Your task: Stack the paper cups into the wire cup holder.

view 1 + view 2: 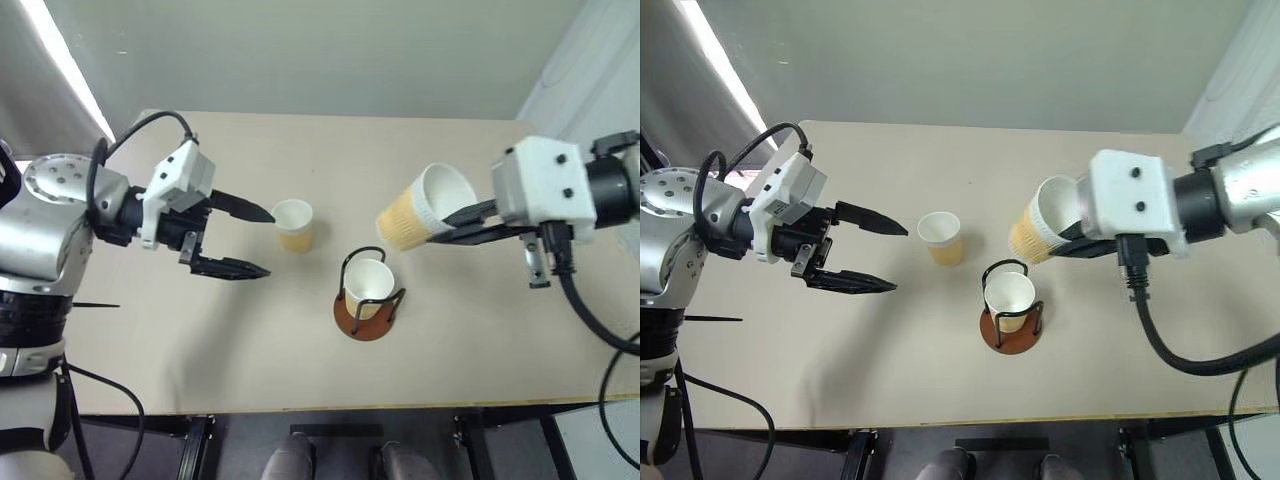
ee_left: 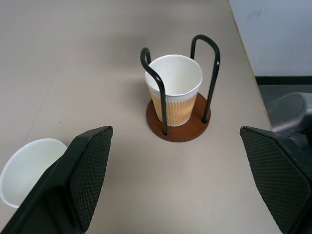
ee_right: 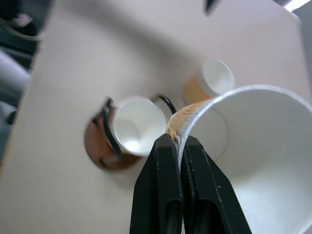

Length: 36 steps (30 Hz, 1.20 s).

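Right gripper (image 1: 455,222) pinches a tilted paper cup (image 1: 420,208) by its rim at 1 o'clock of the wire cup holder (image 1: 368,300), probably to nest it into the cup there, while the left gripper (image 1: 240,240) hangs wide open near the spare cup (image 1: 293,224).

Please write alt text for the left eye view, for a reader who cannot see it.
The right gripper holds a paper cup by its rim, tilted above the table. One cup stands in the wire cup holder; another stands beside the open left gripper.

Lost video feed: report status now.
Right end effector pinching cup rim, aloft. Left end effector open. One cup in holder. Path clear.
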Motion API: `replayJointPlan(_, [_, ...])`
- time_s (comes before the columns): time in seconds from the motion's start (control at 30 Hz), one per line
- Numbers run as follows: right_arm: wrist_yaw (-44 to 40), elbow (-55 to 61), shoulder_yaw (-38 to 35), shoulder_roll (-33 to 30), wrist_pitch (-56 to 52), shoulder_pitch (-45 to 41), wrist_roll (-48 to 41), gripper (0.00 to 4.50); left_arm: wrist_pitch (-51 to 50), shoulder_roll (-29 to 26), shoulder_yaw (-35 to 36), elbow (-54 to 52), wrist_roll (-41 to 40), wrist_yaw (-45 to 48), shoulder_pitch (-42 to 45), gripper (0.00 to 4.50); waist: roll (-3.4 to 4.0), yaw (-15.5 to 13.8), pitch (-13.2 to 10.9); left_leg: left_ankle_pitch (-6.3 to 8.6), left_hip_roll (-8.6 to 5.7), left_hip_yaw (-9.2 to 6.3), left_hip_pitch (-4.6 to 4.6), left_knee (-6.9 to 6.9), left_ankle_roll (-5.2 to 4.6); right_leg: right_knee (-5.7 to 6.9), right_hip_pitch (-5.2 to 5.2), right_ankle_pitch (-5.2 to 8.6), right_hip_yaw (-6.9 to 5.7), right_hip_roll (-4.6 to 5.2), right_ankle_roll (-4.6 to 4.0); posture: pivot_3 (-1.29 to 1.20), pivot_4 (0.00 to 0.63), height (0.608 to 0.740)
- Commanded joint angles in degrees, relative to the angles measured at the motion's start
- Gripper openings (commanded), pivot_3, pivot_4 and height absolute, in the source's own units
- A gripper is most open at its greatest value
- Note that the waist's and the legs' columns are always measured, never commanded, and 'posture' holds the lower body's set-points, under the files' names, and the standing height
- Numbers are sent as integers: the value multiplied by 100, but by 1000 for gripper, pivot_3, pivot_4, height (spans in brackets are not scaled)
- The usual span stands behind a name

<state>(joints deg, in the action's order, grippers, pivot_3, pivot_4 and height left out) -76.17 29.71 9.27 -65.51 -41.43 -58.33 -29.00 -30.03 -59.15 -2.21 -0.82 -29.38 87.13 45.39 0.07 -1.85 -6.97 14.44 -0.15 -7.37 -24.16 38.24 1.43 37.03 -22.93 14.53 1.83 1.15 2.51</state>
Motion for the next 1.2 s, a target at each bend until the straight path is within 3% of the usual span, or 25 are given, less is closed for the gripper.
replayJointPlan(0.03, [-232, 31, 165, 173, -15, -382, -20, 16, -22, -6, 128, -73, -58, 40, 235, 4500, 0, 0, 0, 0, 0, 0, -1, 0, 0, 0, -2, 0, 0, 1, 0, 0, 150, 740])
replayJointPlan(0.67, [-642, -389, 912, 863, 633, -357, 774, 16, -263, -158, 480, -368, -191, -257, 67, 4500, 1, 14, 0, -1, 1, 2, -8, -5, 3, 9, -16, 3, -1, 1, -14, 0, 150, 740])
replayJointPlan(1.2, [-839, -530, 1038, 972, 1079, 91, 1291, 16, -375, -152, 501, -507, -295, -363, 26, 4500, 1, 13, 0, -3, 1, 3, -11, -5, 6, 12, -21, 2, -1, 1, -18, 0, 150, 740])
